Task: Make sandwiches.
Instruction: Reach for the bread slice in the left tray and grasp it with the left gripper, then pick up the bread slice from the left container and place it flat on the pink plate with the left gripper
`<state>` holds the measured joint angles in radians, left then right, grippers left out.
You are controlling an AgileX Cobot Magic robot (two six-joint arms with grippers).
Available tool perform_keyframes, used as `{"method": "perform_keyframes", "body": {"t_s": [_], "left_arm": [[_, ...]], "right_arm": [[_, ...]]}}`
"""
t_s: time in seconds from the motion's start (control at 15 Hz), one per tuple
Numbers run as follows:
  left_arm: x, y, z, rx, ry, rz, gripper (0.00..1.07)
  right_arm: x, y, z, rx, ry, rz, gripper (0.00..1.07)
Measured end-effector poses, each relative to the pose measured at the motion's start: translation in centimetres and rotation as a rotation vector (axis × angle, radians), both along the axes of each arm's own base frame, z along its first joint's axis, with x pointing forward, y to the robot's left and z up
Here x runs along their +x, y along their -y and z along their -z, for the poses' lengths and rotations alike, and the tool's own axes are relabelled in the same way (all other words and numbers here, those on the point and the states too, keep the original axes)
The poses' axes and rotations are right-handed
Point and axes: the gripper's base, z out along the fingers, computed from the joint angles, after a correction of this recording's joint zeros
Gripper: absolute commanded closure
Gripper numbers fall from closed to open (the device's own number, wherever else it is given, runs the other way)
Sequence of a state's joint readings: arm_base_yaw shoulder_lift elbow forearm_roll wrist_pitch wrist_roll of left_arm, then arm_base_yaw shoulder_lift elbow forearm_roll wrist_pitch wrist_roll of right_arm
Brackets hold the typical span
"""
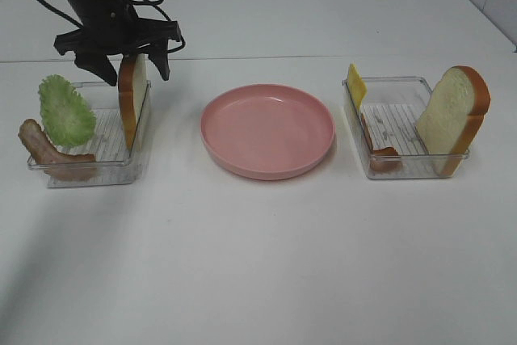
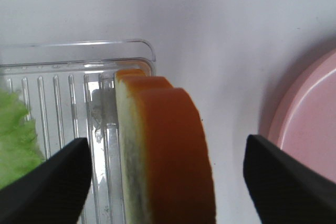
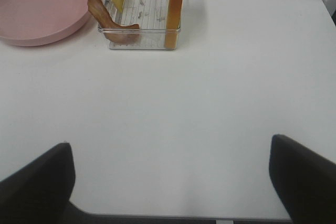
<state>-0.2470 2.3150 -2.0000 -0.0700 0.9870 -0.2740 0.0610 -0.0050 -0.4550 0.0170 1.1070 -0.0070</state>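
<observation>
A bread slice (image 1: 132,98) with orange-brown crust stands on edge in the left clear tray (image 1: 121,169), beside a green lettuce leaf (image 1: 66,111) and a bacon strip (image 1: 48,155). My left gripper (image 1: 123,61) is open right above this slice, one finger on each side; the left wrist view shows the crust (image 2: 176,156) between the fingertips (image 2: 52,182). The right tray (image 1: 408,169) holds a second bread slice (image 1: 452,115), yellow cheese (image 1: 356,86) and bacon (image 1: 380,151). My right gripper (image 3: 170,182) is open and empty, far from that tray (image 3: 142,45).
A round pink plate (image 1: 267,129) sits between the two trays; it also shows in the right wrist view (image 3: 37,6) and the left wrist view (image 2: 310,129). The white table (image 1: 258,264) stretches toward the near edge.
</observation>
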Motion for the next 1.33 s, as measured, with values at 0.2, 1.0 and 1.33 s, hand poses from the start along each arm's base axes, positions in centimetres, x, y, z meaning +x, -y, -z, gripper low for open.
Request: {"method": "perform_keyframes", "body": {"t_s": [0.2, 1.0, 1.33], "left_arm": [[0.0, 0.0, 0.0, -0.003, -0.003, -0.01, 0.85], [-0.3, -0.1, -6.5, 0.006, 0.004, 0.003, 0.94], [-0.4, 0.9, -11.5, -0.142, 0.129, 0.012, 0.94]], "right_arm": [[0.0, 0.0, 0.0, 0.0, 0.0, 0.0, 0.1], [0.0, 0.0, 0.0, 0.001, 0.0, -0.001, 0.1], [0.0, 0.0, 0.0, 0.001, 0.0, -0.001, 0.1]]}}
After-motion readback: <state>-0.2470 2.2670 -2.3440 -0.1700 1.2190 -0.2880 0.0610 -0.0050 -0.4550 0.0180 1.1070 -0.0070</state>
